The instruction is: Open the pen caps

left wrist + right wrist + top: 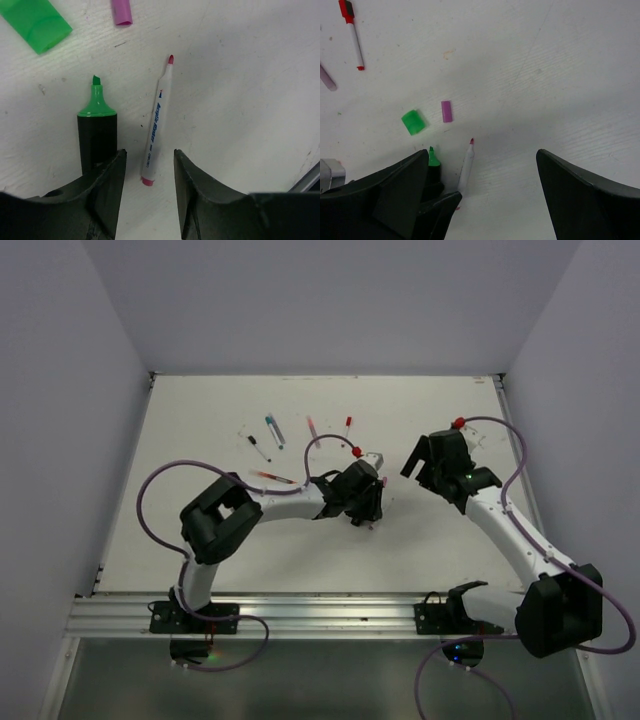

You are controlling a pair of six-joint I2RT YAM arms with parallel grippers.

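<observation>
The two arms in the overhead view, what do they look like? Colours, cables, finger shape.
Both the left arm and the right arm have white links joined by chunky black joint housings. A thin purple cable loops loosely along each one. In the wrist views the fingers are matte black, broad and wedge-shaped, tapering to blunt tips.

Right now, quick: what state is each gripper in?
Left gripper: open, jaws either side of the uncapped white pen, not gripping it.
Right gripper: wide open, holding nothing.
</observation>
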